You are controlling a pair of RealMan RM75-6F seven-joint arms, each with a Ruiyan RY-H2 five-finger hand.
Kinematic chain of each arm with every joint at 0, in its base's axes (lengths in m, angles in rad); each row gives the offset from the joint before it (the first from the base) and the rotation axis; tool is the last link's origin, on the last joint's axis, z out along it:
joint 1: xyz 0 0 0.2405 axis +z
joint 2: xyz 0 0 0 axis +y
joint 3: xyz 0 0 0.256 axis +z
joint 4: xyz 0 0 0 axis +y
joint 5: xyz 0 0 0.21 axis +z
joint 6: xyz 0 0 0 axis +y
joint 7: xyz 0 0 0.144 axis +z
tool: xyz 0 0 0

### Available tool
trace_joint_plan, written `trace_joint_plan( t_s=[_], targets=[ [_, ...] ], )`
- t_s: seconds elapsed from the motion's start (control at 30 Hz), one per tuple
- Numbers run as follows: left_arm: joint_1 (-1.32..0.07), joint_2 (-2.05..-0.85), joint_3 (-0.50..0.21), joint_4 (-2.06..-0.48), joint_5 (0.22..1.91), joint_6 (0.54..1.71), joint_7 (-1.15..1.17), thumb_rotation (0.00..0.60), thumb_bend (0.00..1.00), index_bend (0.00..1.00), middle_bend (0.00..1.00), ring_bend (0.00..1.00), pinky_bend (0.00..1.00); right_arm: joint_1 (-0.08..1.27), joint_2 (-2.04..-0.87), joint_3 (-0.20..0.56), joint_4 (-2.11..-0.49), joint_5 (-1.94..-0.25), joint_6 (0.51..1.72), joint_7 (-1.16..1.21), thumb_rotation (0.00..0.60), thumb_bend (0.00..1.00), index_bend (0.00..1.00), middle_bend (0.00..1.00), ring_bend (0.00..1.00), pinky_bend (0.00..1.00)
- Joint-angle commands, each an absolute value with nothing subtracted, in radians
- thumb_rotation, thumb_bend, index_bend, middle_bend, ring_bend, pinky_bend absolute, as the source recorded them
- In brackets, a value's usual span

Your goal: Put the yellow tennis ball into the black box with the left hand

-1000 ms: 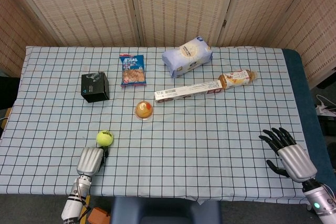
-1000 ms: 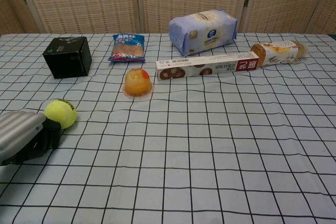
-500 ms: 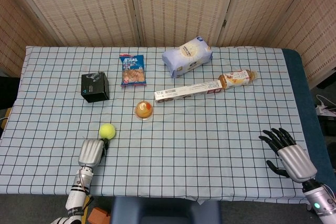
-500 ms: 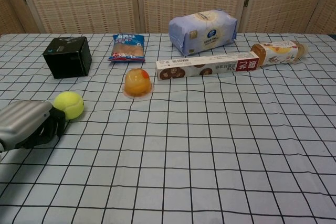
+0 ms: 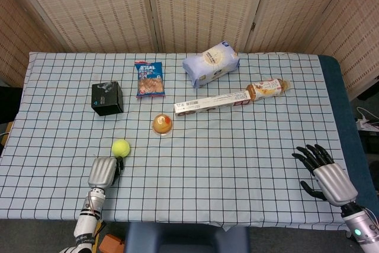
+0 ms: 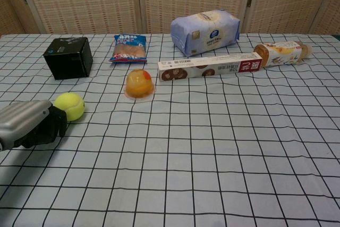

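We log yellow tennis ball (image 5: 121, 147) on checked tabletop (image 5: 237, 146), near-left, well short of black box (image 5: 107, 98). Left robot hand (image 5: 103, 172) just short of ball, fingers curled, grasping nothing (contact unclear). Right robot hand (image 5: 324, 173) released, fingers spread, near-right edge.

left hand (image 6: 29, 123): cut off by the chest view's left edge — fingers visible beside its shell
right arm (image 5: 362, 227): cropped at the head view's corner

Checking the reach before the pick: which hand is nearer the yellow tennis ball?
Left. The left hand sits just below the yellow tennis ball, fingers by it. The right hand is across the table at its far right edge.
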State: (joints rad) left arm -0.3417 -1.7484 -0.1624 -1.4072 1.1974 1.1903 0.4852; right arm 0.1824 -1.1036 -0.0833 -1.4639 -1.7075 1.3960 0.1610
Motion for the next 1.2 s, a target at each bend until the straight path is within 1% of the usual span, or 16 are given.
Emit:
trace_joint_plan(
  t_s=[0.03, 0.1, 0.2, 0.27, 0.4, 0.67, 0.8, 1.2],
  targets=[
    [-0.335, -1.737, -0.171, -1.451, 1.163, 1.185, 0.458, 0.6, 0.98, 0.61, 0.62, 0.69, 0.85, 0.182, -1.103, -0.084, -1.464, -1.709, 1.396, 0.162, 0.6, 0.27, 0.16, 0.08, 0.0, 0.02],
    [-0.334, -1.727, -0.178, -1.484, 1.141, 1.17, 0.424, 0.6, 0.98, 0.58, 0.6, 0.67, 0.85, 0.182, -1.103, -0.084, -1.464, -1.71, 1.397, 0.163, 0.6, 0.27, 0.16, 0.08, 0.0, 0.02],
    [-0.334, -1.718, -0.189, -1.515, 1.123, 1.157, 0.371, 0.6, 0.98, 0.5, 0.55, 0.63, 0.83, 0.182, -1.103, -0.085, -1.464, -1.711, 1.398, 0.165, 0.6, 0.27, 0.16, 0.08, 0.0, 0.02],
    [-0.332, -1.718, -0.201, -1.533, 1.113, 1.148, 0.31, 0.6, 0.98, 0.47, 0.54, 0.62, 0.83, 0.182, -1.103, -0.085, -1.464, -1.712, 1.4, 0.166, 0.6, 0.27, 0.16, 0.08, 0.0, 0.02],
    [-0.331, -1.716, -0.218, -1.545, 1.115, 1.125, 0.181, 0.6, 0.98, 0.44, 0.53, 0.6, 0.82, 0.182, -1.103, -0.085, -1.463, -1.712, 1.4, 0.167, 0.6, 0.27, 0.16, 0.08, 0.0, 0.02],
    [-0.339, -1.733, -0.202, -1.493, 1.142, 1.123, 0.099, 0.6, 0.98, 0.42, 0.51, 0.56, 0.8, 0.183, -1.105, -0.086, -1.462, -1.709, 1.392, 0.161, 0.6, 0.27, 0.16, 0.08, 0.0, 0.02],
    [-0.343, -1.742, -0.201, -1.466, 1.141, 1.11, 0.056, 0.6, 0.97, 0.42, 0.51, 0.56, 0.8, 0.184, -1.105, -0.085, -1.462, -1.706, 1.388, 0.16, 0.6, 0.27, 0.16, 0.08, 0.0, 0.02],
    [-0.382, -1.762, -0.213, -1.38, 1.159, 1.075, -0.025, 0.6, 0.95, 0.42, 0.49, 0.54, 0.78, 0.188, -1.109, -0.086, -1.458, -1.696, 1.371, 0.153, 0.6, 0.27, 0.16, 0.08, 0.0, 0.02]
  ],
)
